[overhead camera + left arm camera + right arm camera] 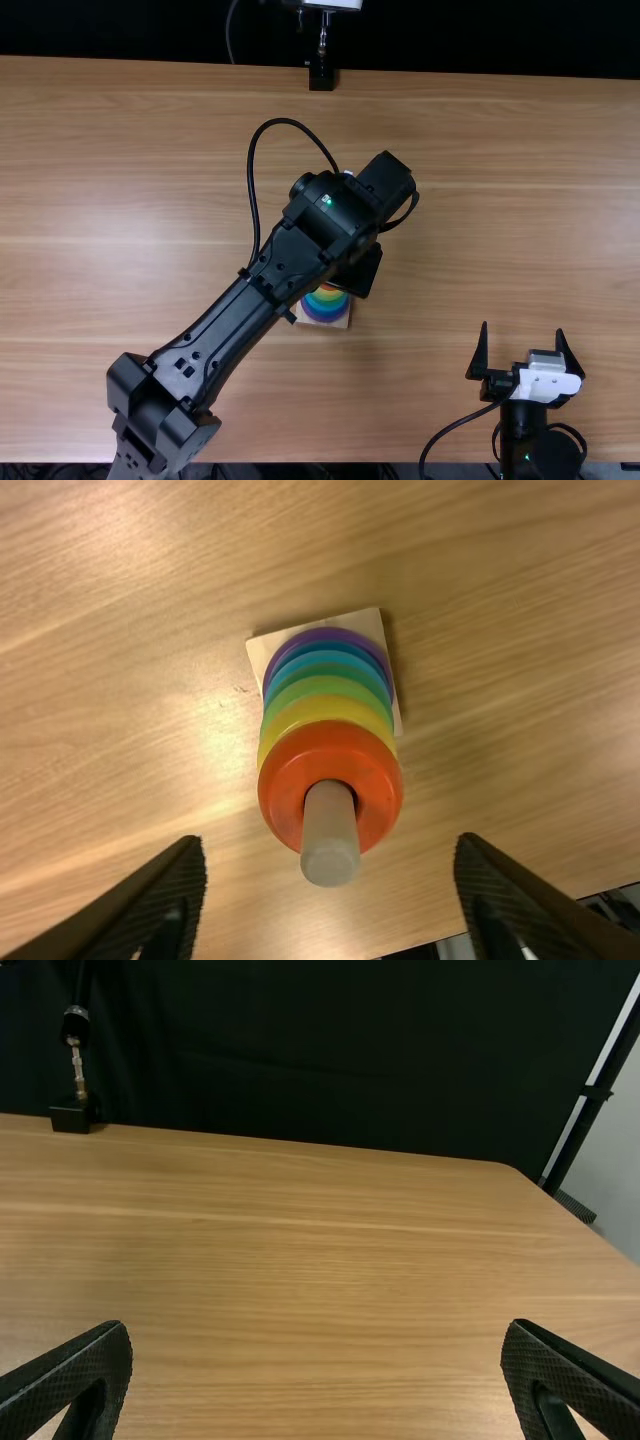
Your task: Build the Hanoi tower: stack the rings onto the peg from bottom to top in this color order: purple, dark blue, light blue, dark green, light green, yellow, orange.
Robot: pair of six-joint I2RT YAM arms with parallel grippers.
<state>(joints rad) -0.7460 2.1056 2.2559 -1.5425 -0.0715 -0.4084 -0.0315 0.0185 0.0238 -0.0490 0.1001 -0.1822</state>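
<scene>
The left gripper [330, 848] has its fingers apart above the rings [328, 742], which look light, hard, maybe slippery; it is better to hold their outer sides.

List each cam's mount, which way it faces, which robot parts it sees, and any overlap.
Top view: fixed above the near edge of the table, steeply down and forward; left arm and right arm show.
Left wrist view: on that wrist, facing down over the rings and peg; own jaws apart.
Right wrist view: on that wrist, facing across the table to the dark curtain; own jaws apart.
Shared: top and left wrist, the rings; top and right wrist, the far-edge black block.
</scene>
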